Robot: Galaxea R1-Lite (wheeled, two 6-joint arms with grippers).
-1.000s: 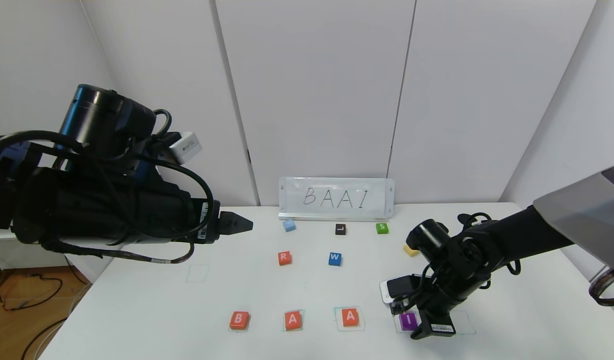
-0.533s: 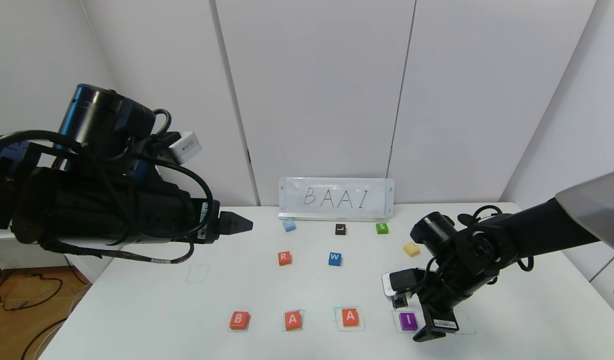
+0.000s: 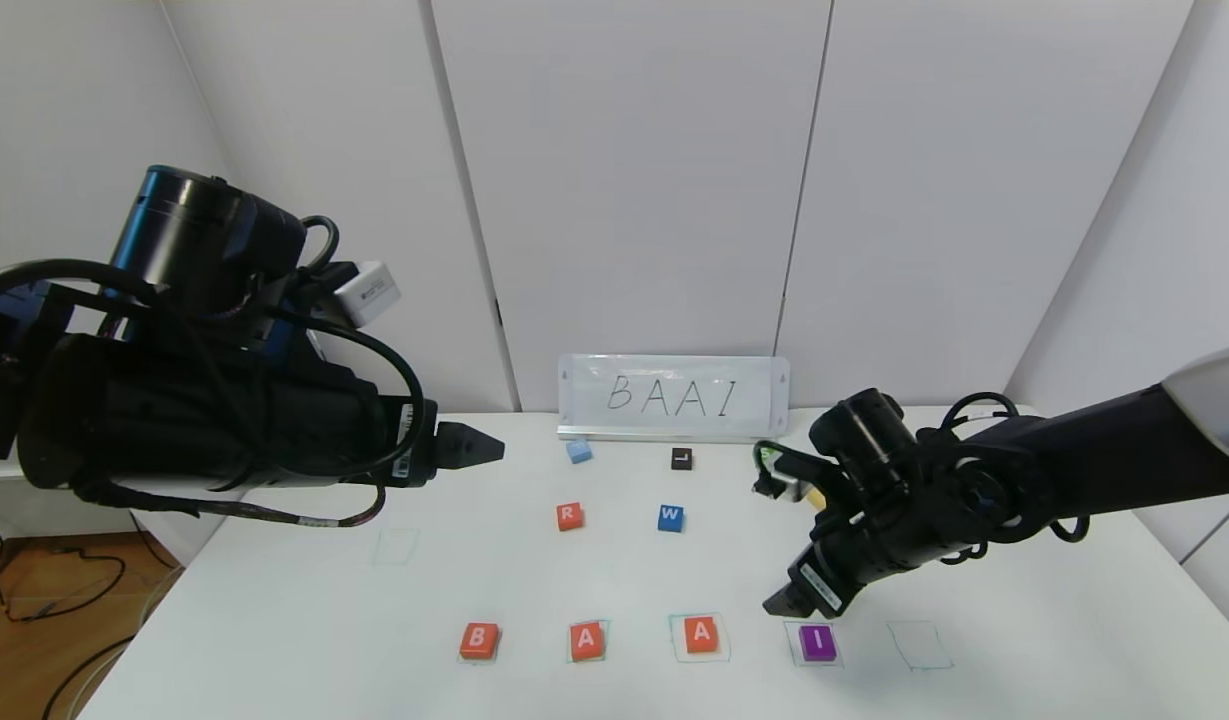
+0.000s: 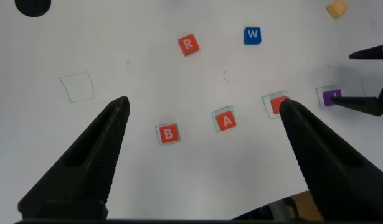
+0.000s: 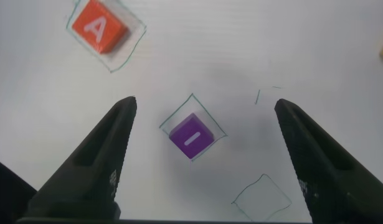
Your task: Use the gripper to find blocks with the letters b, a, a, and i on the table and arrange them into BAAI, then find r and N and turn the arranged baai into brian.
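Along the near side of the table (image 3: 304, 610) lie four blocks in a row: orange-red B (image 3: 479, 640), A (image 3: 587, 640), A (image 3: 701, 633) and purple I (image 3: 817, 642), each in a green outline. My right gripper (image 3: 789, 600) hangs open just above and behind the I block (image 5: 191, 137), touching nothing. The orange-red R (image 3: 569, 516) lies farther back, left of centre. I can make out no N. My left gripper (image 3: 469, 447) is raised at the left, open and empty, with B (image 4: 169, 133) and A (image 4: 226, 120) far below it.
A blue W block (image 3: 670, 518), a black L block (image 3: 681, 458) and a light blue block (image 3: 578, 451) lie before the white BAAI sign (image 3: 674, 397). Empty green outlines sit right of the I block (image 3: 920, 645) and at the left (image 3: 395, 545).
My right gripper has opened, let go of the purple I block and risen back away from it. The block stays in its outline. The left arm has barely moved.
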